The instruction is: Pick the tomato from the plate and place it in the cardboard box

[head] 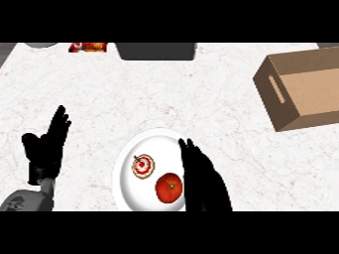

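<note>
Our right hand (201, 173), fingers straight, sits beside the tomato (169, 188); we judge it smooth and soft, so cup its sides

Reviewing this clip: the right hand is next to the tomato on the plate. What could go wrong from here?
1. The right hand lies open beside the tomato, not round it. Closing could push the round tomato across the plate instead of catching it.
2. A red-and-white item sits close by on the same plate and might get knocked.
3. The cardboard box stands far off at upper right, and its wall could be clipped.
</note>
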`<action>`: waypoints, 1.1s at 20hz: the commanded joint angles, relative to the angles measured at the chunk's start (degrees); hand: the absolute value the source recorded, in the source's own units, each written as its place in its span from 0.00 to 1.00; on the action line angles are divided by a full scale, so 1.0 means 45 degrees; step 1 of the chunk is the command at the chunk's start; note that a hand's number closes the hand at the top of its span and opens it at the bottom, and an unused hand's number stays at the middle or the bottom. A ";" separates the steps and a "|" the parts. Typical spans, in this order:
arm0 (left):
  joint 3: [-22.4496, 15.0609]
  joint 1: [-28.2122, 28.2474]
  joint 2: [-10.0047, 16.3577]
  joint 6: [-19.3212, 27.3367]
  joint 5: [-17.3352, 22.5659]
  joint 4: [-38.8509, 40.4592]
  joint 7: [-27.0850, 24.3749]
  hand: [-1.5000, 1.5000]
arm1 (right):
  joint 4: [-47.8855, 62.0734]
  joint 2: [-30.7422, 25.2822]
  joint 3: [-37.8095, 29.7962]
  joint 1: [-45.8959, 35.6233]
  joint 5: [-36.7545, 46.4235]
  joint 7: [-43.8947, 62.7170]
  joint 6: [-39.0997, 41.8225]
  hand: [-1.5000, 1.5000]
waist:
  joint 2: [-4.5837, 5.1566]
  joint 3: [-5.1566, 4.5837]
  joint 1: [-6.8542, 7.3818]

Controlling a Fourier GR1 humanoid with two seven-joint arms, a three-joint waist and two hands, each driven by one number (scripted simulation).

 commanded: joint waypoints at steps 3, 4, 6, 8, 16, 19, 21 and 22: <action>-0.0486 0.0453 -0.0742 0.0517 -0.0511 -0.0117 -0.0223 0.50 | 0.0433 0.0413 0.0121 -0.0544 -0.0118 0.3207 -0.0011 0.00 | -0.0018 0.0001 -0.0008; 0.0145 0.0059 0.0068 -0.0236 -0.0119 0.0094 -0.0187 0.50 | 0.0819 0.0414 0.0225 -0.0691 -0.0164 0.3208 -0.0090 0.00 | -0.0002 -0.0005 0.0005; -0.0043 0.0372 -0.0430 0.0028 -0.0291 0.0269 -0.0642 0.50 | 0.1191 0.0415 0.0224 -0.1103 -0.0421 0.3210 -0.0591 0.00 | 0.0004 -0.0011 0.0065; 0.0388 -0.0330 -0.0092 -0.0339 0.0011 0.0671 -0.0147 0.50 | 0.1281 0.0416 0.0149 -0.1109 -0.0475 0.3210 -0.0547 0.00 | 0.0019 -0.0006 -0.0032; 0.0393 -0.0282 -0.0033 -0.0261 -0.0246 0.0228 0.0110 0.50 | 0.2238 0.0417 -0.0521 -0.1302 -0.0794 0.2972 -0.0148 0.00 | 0.0007 0.0007 -0.0021; 0.0532 -0.0544 -0.0051 -0.0233 -0.0180 0.0220 0.0423 0.50 | 0.2644 0.0417 -0.0077 -0.1518 -0.0895 0.3210 -0.0318 0.00 | 0.0000 0.0008 0.0008; -0.0099 -0.0246 -0.0827 0.0295 -0.0754 0.0296 -0.0024 0.50 | 0.3044 0.0417 -0.0512 -0.1664 -0.1156 0.2797 -0.0244 0.00 | 0.0012 0.0011 -0.0004; 0.0225 0.0230 -0.0121 -0.0410 -0.0289 -0.0304 0.0286 0.50 | 0.3143 0.0418 0.0092 -0.1658 -0.0998 0.3160 -0.0924 0.00 | -0.0020 0.0013 0.0133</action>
